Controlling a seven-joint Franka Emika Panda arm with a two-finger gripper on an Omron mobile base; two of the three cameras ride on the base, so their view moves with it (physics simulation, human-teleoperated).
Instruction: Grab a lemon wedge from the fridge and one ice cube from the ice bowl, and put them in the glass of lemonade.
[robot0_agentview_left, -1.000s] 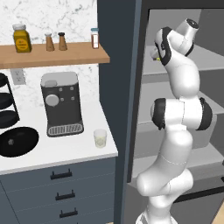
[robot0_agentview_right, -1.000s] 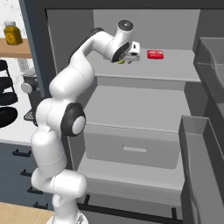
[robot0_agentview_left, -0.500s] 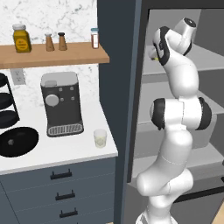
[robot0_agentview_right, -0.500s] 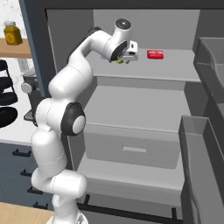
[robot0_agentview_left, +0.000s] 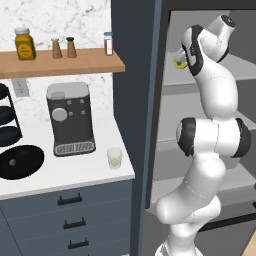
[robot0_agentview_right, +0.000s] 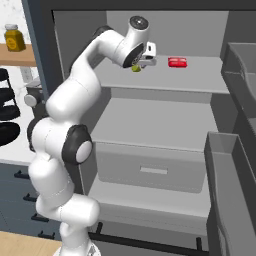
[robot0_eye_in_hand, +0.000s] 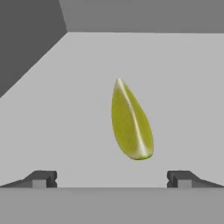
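Lemon wedge (robot0_eye_in_hand: 130, 122) beyond open end effector (robot0_eye_in_hand: 111, 178) fingertips

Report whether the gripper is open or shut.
Open: the gripper fingertips stand wide apart, with the lemon wedge lying untouched on the fridge shelf ahead.

The lemon wedge (robot0_eye_in_hand: 130, 124) looks glossy and smooth; the fridge (robot0_agentview_right: 155, 117) shelves matt grey; the left shelf (robot0_agentview_left: 60, 62) is wood.
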